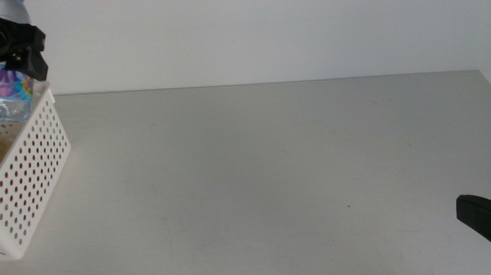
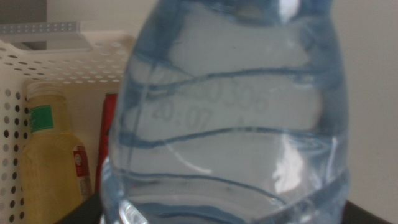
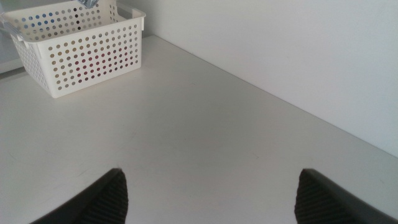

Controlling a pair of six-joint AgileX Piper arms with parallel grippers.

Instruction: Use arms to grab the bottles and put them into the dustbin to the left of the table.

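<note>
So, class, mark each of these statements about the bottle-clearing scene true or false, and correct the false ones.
1. The left gripper holds the water bottle over the dustbin. True.
2. The yellow tea bottle lies out on the table. False: it is inside the dustbin.
3. The right gripper has its jaws spread open with nothing between them. True.
4. The red can is clamped in the right gripper. False: it sits in the dustbin beside the tea bottle.
5. The dustbin has solid walls. False: they are perforated with round holes.
</note>
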